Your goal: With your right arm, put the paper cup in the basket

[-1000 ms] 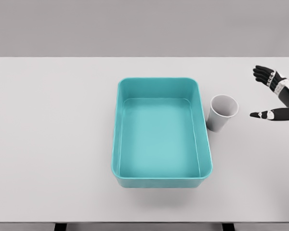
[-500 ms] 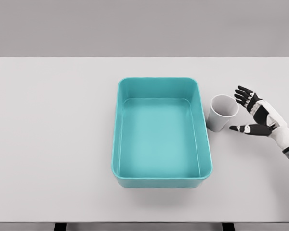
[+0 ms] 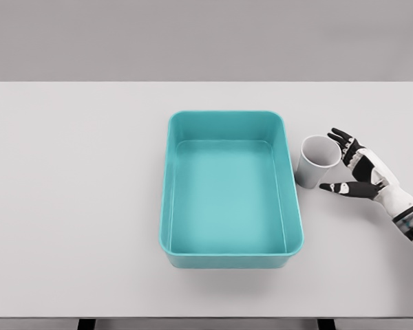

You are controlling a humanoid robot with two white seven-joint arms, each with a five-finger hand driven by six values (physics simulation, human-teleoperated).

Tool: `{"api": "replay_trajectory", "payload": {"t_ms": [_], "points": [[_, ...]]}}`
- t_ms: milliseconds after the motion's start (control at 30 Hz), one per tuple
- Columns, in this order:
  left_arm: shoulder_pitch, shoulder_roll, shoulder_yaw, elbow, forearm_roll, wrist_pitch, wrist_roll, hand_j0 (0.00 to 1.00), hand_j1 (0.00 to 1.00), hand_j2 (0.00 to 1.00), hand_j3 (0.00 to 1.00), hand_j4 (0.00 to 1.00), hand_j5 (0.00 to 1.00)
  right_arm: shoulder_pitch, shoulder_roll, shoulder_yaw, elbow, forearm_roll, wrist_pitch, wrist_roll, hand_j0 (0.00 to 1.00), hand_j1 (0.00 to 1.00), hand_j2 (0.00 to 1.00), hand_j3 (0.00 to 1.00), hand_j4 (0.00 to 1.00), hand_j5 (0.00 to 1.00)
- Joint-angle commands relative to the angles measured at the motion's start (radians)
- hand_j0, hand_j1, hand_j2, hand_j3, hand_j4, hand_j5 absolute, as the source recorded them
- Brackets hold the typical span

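A white paper cup (image 3: 316, 160) stands upright on the white table, just right of the teal basket (image 3: 228, 257). My right hand (image 3: 334, 159) has come in from the right edge and sits against the cup's right side, fingers spread behind its rim and thumb (image 3: 337, 187) stretched out in front of its base. The fingers are open around the cup and not closed on it. The cup rests on the table. The basket is a rectangular tub with nothing inside.
The white table (image 3: 76, 192) stretches wide on the basket's left and in front. Its far edge meets a grey wall.
My right hand has travelled left and down from the table's right edge to the cup, and its forearm has come into view. The cup and basket have not moved.
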Motion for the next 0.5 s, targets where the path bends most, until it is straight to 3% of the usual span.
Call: {"api": "replay_trajectory", "payload": {"t_ms": [0, 467], "points": [[0.000, 0.000, -0.001, 0.000, 0.000, 0.000, 0.000, 1.00, 1.00, 1.00, 1.00, 1.00, 1.00, 0.000, 0.005, 0.001, -0.004, -0.006, 0.005, 0.000, 1.00, 1.00, 1.00, 1.00, 1.00, 1.00], [0.000, 0.000, 0.001, 0.000, 0.000, 0.000, 0.000, 1.00, 1.00, 1.00, 1.00, 1.00, 1.00, -0.020, 0.026, 0.028, 0.005, -0.005, 0.008, 0.000, 1.00, 1.00, 1.00, 1.00, 1.00, 1.00]]}}
